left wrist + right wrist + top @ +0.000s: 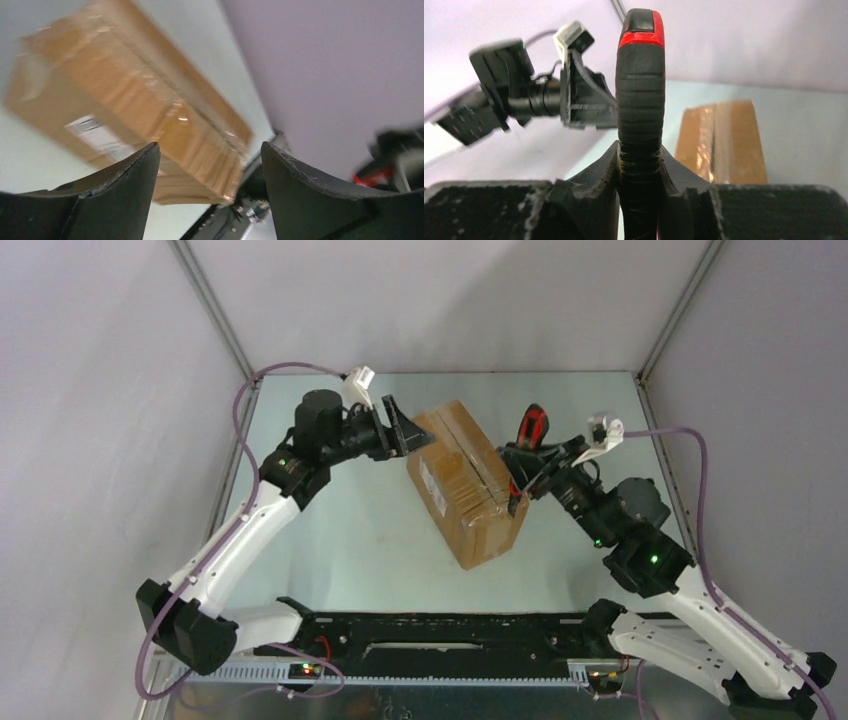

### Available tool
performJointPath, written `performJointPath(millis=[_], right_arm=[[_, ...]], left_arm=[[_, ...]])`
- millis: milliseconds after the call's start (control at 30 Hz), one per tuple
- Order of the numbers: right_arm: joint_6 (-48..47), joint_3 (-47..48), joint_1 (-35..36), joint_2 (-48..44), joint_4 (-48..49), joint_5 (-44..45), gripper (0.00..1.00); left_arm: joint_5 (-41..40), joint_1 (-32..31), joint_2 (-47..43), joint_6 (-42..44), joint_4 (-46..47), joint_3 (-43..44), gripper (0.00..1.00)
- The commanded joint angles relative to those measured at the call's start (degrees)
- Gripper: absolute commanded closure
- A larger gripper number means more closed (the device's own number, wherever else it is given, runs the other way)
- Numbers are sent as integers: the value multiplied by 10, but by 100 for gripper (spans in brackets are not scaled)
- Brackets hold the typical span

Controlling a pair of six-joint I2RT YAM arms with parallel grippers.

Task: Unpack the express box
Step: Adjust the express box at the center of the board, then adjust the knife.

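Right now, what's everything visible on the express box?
Brown corrugated cardboard express box, oblong, flaps shut, glossy clear tape along the top seam, white label on one long side. It lies flat on the table, turned diagonally. The open left gripper is at its far corner, contact unclear; the black-and-red tool held by the right gripper is in the air above its top right edge.

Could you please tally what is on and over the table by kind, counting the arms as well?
Cardboard box: 1, the express box
Hand tool: 1, the black-and-red-handled tool
Robot arms: 2, the left arm and the right arm
Total: 4
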Motion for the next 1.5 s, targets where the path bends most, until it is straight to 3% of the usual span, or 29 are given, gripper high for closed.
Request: performJointPath(millis=[0, 167, 400, 500, 600, 867, 1033, 1167, 1200, 1300, 1467], right_arm=[[73, 59, -40, 36, 84, -129, 100], [129, 90, -39, 69, 133, -165, 100], [171, 92, -12, 80, 158, -127, 100], [164, 93, 2, 76, 159, -103, 100], [166, 93, 6, 68, 152, -95, 100], [173, 93, 8, 56, 124, -113, 100], [169, 93, 8, 49, 99, -113, 100], [168, 93, 8, 49, 98, -112, 100], [166, 92, 8, 49, 98, -113, 100], [163, 92, 7, 49, 95, -113, 100], [167, 76, 0, 37, 96, -111, 100]], left_arm=[[204, -39, -44, -14, 204, -27, 22], [258, -96, -40, -13, 297, -30, 18], [277, -145, -13, -35, 378, -36, 19], [270, -159, -3, -31, 378, -37, 28], [267, -161, 3, -58, 423, -55, 28], [307, -177, 34, -58, 436, -22, 35], [308, -191, 56, -93, 461, -13, 47], [298, -189, 63, -141, 522, -33, 66], [295, -189, 63, -142, 523, -36, 71], [285, -189, 59, -141, 517, -39, 99], [278, -190, 51, -129, 501, -39, 100]])
